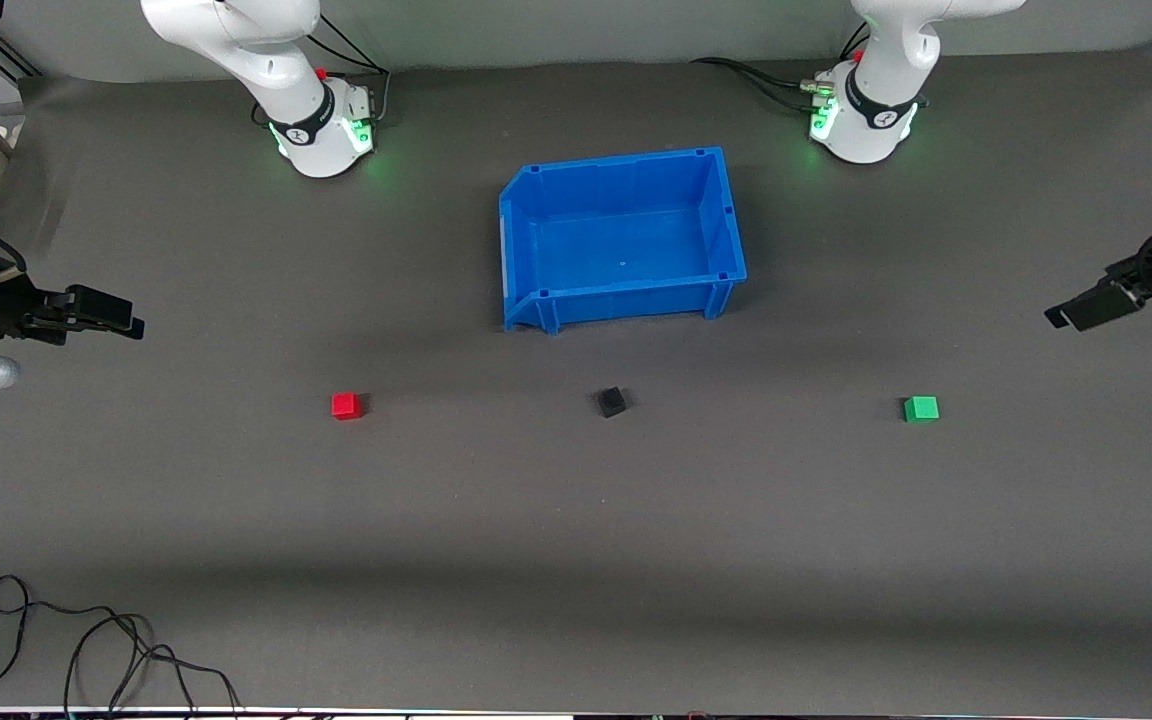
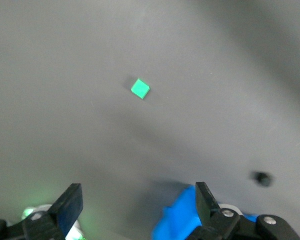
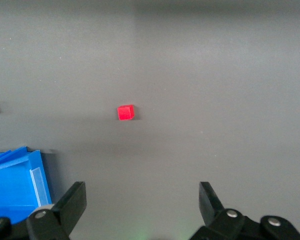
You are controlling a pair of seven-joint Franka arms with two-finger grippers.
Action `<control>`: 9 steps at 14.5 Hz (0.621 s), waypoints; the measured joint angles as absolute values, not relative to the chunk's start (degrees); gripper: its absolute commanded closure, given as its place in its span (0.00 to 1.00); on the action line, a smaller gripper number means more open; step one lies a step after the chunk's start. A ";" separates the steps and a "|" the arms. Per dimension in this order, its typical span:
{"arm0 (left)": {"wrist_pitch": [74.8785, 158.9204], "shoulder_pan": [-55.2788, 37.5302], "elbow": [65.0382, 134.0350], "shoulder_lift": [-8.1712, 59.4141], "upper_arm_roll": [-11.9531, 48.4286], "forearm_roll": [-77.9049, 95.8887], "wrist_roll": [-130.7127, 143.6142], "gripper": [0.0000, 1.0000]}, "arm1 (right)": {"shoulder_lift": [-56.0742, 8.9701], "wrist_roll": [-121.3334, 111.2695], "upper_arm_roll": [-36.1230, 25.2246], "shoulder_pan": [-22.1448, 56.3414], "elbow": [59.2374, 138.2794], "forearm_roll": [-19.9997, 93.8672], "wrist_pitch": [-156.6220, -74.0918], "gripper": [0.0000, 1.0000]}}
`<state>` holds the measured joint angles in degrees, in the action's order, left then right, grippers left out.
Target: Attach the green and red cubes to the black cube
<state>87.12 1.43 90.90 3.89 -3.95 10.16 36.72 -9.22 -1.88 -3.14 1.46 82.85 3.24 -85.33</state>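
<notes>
Three small cubes lie in a row on the dark table. The black cube point(image 1: 612, 402) is in the middle, the red cube point(image 1: 346, 405) toward the right arm's end, the green cube point(image 1: 921, 408) toward the left arm's end. My left gripper point(image 1: 1071, 315) hangs open and empty in the air at its end of the table. Its wrist view shows the green cube point(image 2: 140, 89) well apart from the gripper point(image 2: 139, 200), and the black cube point(image 2: 262, 178) farther off. My right gripper point(image 1: 131, 320) also hangs open and empty; its wrist view has the red cube point(image 3: 125, 112) ahead of the gripper point(image 3: 142, 197).
An empty blue bin point(image 1: 726, 215) stands farther from the front camera than the black cube, between the two arm bases; its corner shows as the blue bin point(image 3: 37, 175) in the right wrist view. A loose black cable point(image 1: 86, 640) lies by the table's front edge at the right arm's end.
</notes>
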 measured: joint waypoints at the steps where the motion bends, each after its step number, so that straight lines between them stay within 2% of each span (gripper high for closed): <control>1: 86.95 2.45 91.16 4.18 -3.98 12.20 42.06 0.00 | -9.32 -1.79 -3.15 1.45 82.88 2.17 -85.34 0.00; 6: 86.83 5.75 92.86 6.17 -4.07 18.51 60.46 0.00 | -13.29 13.90 -3.06 1.51 83.25 3.86 -87.14 0.00; 9: 89.66 8.21 96.93 6.77 -4.13 20.86 62.38 0.00 | -15.78 22.78 -3.04 1.54 83.28 4.15 -88.23 0.00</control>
